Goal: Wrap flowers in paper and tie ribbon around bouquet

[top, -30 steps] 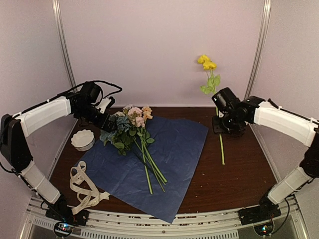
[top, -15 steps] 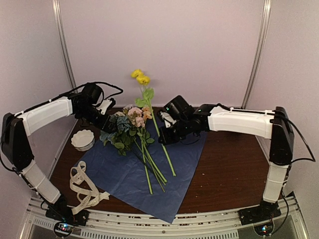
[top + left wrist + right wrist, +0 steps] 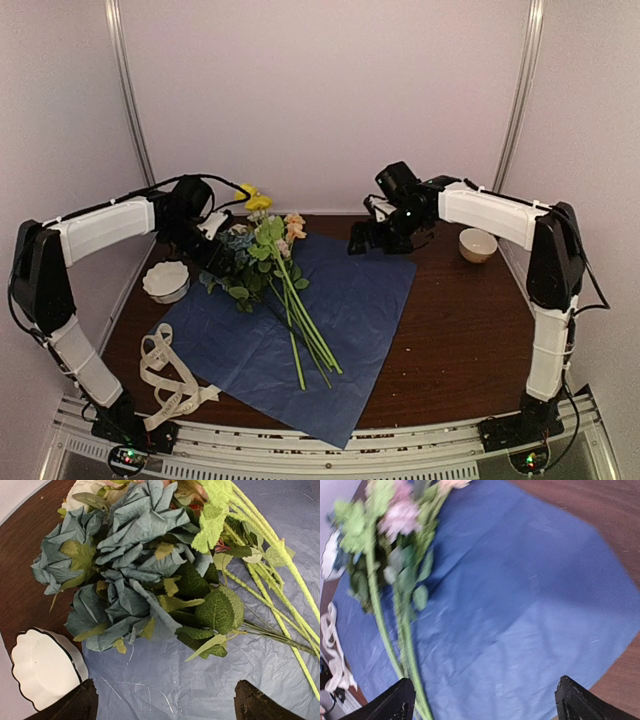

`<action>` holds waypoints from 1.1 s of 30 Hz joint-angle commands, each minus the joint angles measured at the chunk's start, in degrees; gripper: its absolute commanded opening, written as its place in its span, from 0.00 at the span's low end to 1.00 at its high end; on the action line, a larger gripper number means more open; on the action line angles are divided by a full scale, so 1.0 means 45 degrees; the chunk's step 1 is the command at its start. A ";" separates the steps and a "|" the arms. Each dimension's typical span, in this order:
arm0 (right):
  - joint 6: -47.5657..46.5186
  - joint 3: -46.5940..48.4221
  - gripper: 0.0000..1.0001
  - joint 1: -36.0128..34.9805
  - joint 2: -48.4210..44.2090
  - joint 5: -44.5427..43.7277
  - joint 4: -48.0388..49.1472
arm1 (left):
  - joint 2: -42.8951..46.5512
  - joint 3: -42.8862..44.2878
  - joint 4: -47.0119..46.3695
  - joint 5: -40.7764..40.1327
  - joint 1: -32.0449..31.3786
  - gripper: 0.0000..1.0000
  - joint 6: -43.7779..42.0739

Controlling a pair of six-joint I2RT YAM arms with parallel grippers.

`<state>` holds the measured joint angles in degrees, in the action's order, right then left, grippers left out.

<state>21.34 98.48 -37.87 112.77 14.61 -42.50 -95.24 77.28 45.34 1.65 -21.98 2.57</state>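
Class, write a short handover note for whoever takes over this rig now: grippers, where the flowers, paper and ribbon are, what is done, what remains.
Left gripper: open, empty, over the blooms.
Right gripper: open, empty, near the paper's far edge.
Bunch of mixed artificial flowers lies on the creased blue paper sheet, which is spread flat.
Looped cream-white ribbon lies at the near left corner of the table.
Done: flowers laid on paper.
Left: wrap the paper, tie the ribbon.
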 commanded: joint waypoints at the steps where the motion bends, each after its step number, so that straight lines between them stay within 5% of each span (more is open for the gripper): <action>1: -0.0395 0.1736 1.00 0.2447 0.1320 0.0583 -0.0417 | 0.0426 -0.0296 0.0179 -0.0251 0.0000 0.98 0.0180; 8: 0.0590 0.7337 1.00 0.4396 0.5830 0.3155 -0.1206 | 0.1303 -0.2214 -0.0477 0.0169 0.0005 0.98 0.1986; 17: 0.4316 0.7605 1.00 0.4511 0.7938 0.5928 0.2820 | 0.0740 -0.4324 -0.2568 0.1379 0.0017 0.98 0.3740; 23: 0.5020 0.7922 0.97 0.4029 0.8839 0.6960 0.3354 | -0.0687 -0.4242 -0.3064 0.1262 0.0001 0.98 0.3902; 29: 0.4843 0.6521 0.75 0.3849 0.8184 0.8657 0.3978 | -0.1591 -0.3999 -0.3200 0.1226 0.0002 0.98 0.3849; 33: 0.5242 0.4903 0.41 0.4041 0.6984 0.9515 0.5545 | -0.1745 -0.4005 -0.3333 0.1038 -0.0008 0.98 0.3736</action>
<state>43.20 125.97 -20.38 150.43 51.86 -23.29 -100.49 59.35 32.93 6.31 -21.98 19.44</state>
